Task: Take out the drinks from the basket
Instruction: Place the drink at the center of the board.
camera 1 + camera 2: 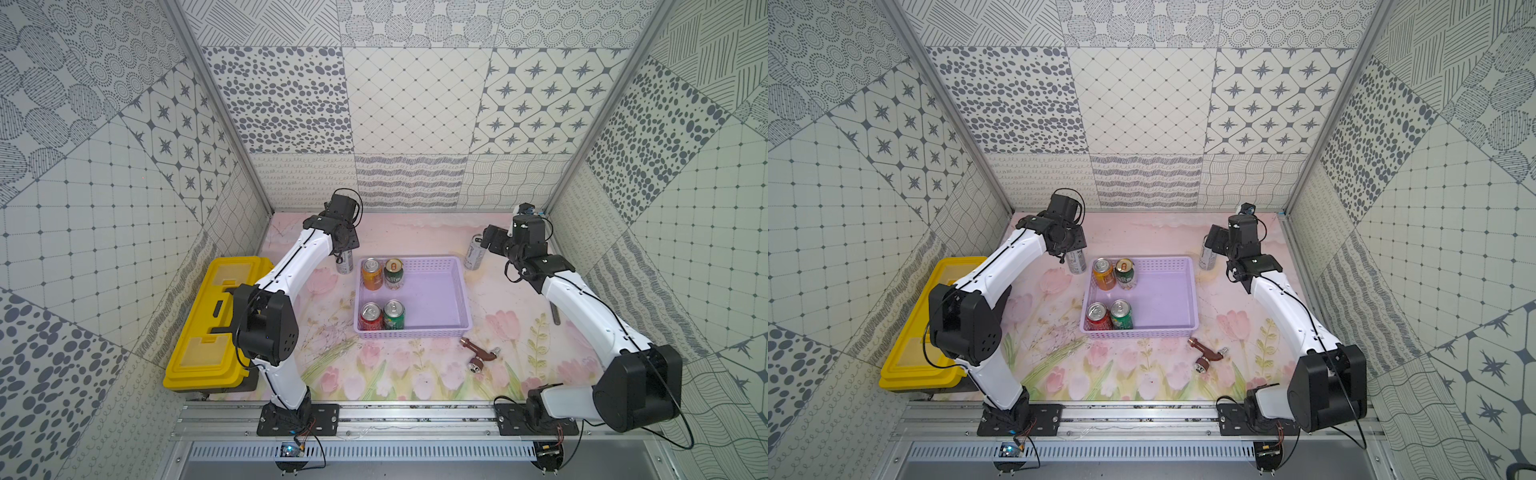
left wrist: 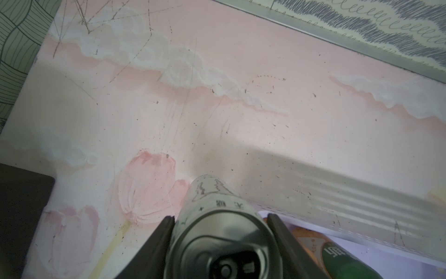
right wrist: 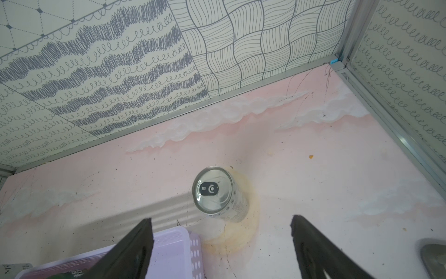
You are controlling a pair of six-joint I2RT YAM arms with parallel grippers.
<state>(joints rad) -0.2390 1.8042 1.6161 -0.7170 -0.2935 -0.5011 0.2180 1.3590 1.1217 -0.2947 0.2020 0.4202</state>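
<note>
Left pincer (image 2: 220, 217) clamps slim silver can (image 2: 216, 201) beside basket (image 1: 415, 331); should open squarely, rise straight, avoid tipping. Right pincer (image 3: 222, 218) wide, empty.

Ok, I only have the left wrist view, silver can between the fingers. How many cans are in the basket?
Observer: Four: orange can, dark green can, red can, bright green can, all along the basket's left side.
Operator: Is my can outside it?
Observer: Yes, the left silver can is outside the far-left corner, under the left gripper.
Operator: And the right arm?
Observer: The right gripper is open; the right silver can stands free beyond the far-right corner.
</note>
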